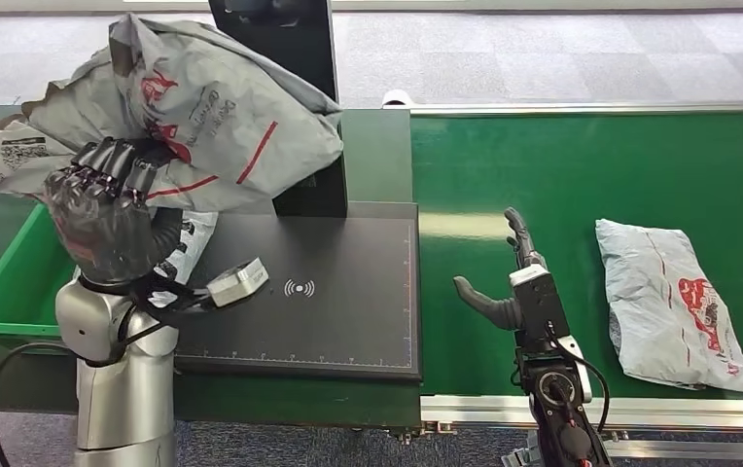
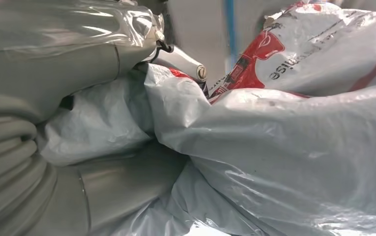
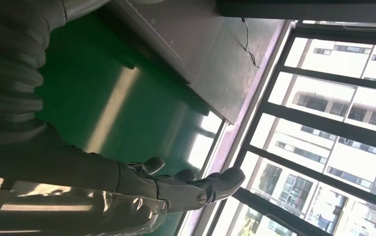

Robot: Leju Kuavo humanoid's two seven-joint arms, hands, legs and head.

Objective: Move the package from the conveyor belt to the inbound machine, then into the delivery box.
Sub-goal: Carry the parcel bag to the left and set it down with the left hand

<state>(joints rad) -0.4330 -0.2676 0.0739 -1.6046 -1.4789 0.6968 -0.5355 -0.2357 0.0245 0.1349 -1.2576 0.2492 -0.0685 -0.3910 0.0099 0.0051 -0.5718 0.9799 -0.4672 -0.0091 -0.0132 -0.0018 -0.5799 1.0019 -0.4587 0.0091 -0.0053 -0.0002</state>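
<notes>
Left hand (image 1: 105, 209) clamped on grey package (image 1: 212, 117), held up over far-left of scan pad (image 1: 329, 292), beside green box (image 1: 8, 282). Belt + machine steps look done; drop into box left. Right hand (image 1: 504, 282) empty, fingers apart, over belt (image 1: 562, 165); 2nd package (image 1: 674, 302) waits at right

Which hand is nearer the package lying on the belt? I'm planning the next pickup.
Right. The right hand hovers open over the belt beside that package; the left hand holds another package past the scanner.
</notes>
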